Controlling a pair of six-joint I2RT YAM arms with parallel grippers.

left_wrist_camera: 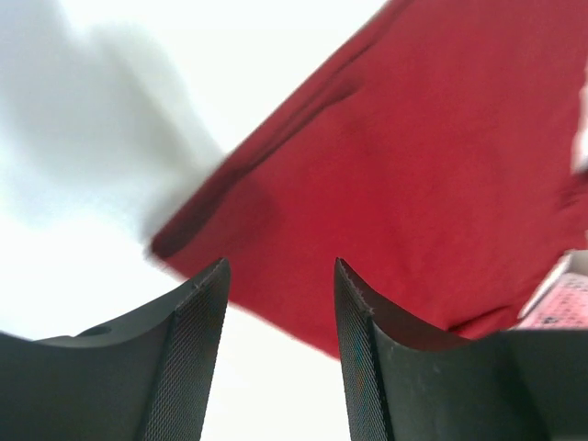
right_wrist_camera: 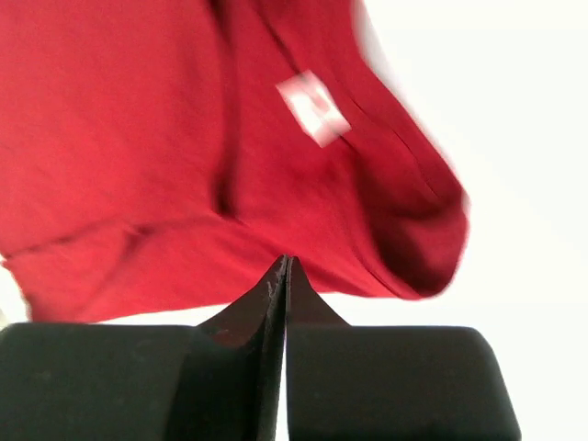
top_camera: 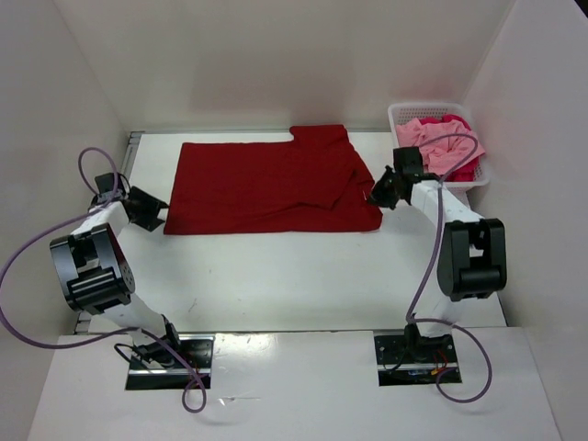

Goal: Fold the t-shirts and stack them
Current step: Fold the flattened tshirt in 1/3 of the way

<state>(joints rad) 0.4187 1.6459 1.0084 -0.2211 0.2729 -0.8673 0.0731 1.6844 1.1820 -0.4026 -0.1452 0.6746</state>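
Jaws of the left gripper (top_camera: 147,209) stand apart with a clear gap and nothing between them; the left wrist view shows bare surface (top_camera: 276,276) and the near left corner of the dark red t-shirt (top_camera: 266,184) beyond the tips. Jaws of the right gripper (top_camera: 379,193) are pressed together, holding nothing, at the shirt's right edge; contact with the cloth cannot be confirmed. The dark red t-shirt lies flat across the back half of the surface, between the 2 grippers, its right-hand part folded over itself, with a white label (right_wrist_camera: 312,107) exposed there. A white mesh basket (top_camera: 404,112) sits at the back right corner, near the shirt. Inside it lie 2 crumpled shirts: the light pink t-shirt (top_camera: 430,136) on top, the magenta t-shirt (top_camera: 467,171) beneath and to the right
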